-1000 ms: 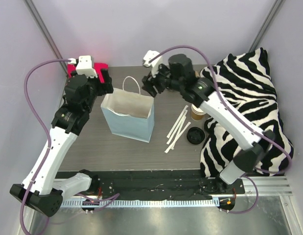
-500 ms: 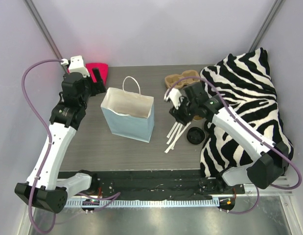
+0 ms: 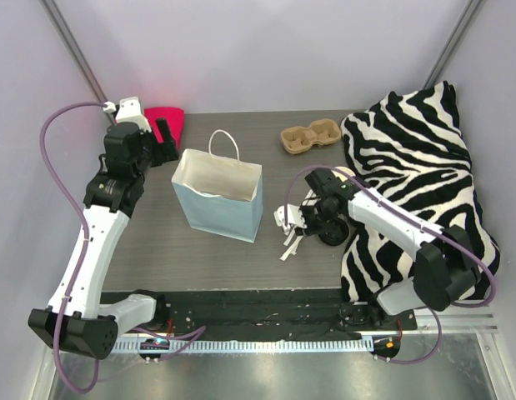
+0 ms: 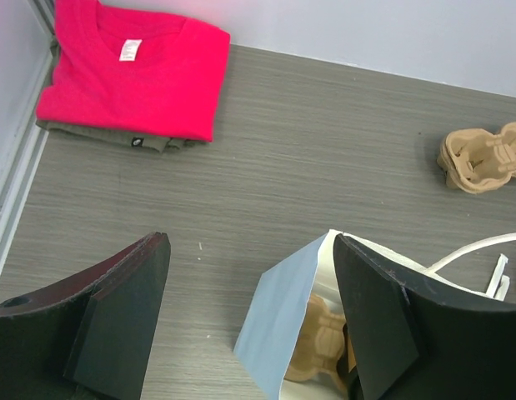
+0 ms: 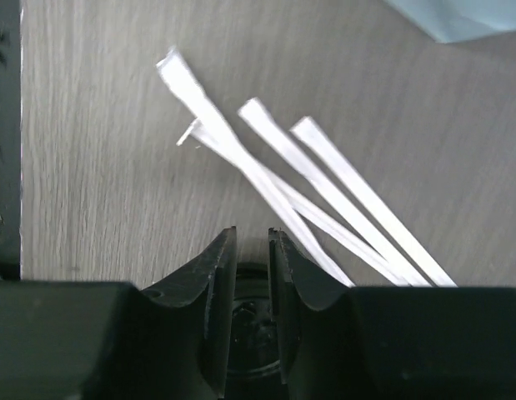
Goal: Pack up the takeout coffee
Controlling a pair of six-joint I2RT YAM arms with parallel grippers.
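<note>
The takeout coffee cup is partly hidden behind my right forearm in the top view. Its loose black lid (image 3: 333, 232) lies flat by the zebra cloth. My right gripper (image 3: 297, 223) (image 5: 252, 235) hangs low over the table just left of the lid. Its jaws stand a narrow gap apart with nothing between them. White wrapped straws (image 5: 316, 196) (image 3: 289, 242) fan out just ahead of its fingertips. The light blue paper bag (image 3: 220, 200) stands open at mid-table. My left gripper (image 3: 164, 137) (image 4: 251, 242) hovers wide open over the bag's left edge (image 4: 291, 317).
A brown pulp carrier (image 4: 324, 342) lies inside the bag. A second carrier (image 3: 310, 136) (image 4: 483, 158) sits at the back. A folded red shirt (image 4: 132, 71) (image 3: 167, 117) is in the back left corner. Zebra-striped cloth (image 3: 416, 183) covers the right side.
My right arm swung from the back of the table forward and down to the straws, uncovering the carrier, and its jaws narrowed. My left arm drew slightly left, then stayed still.
</note>
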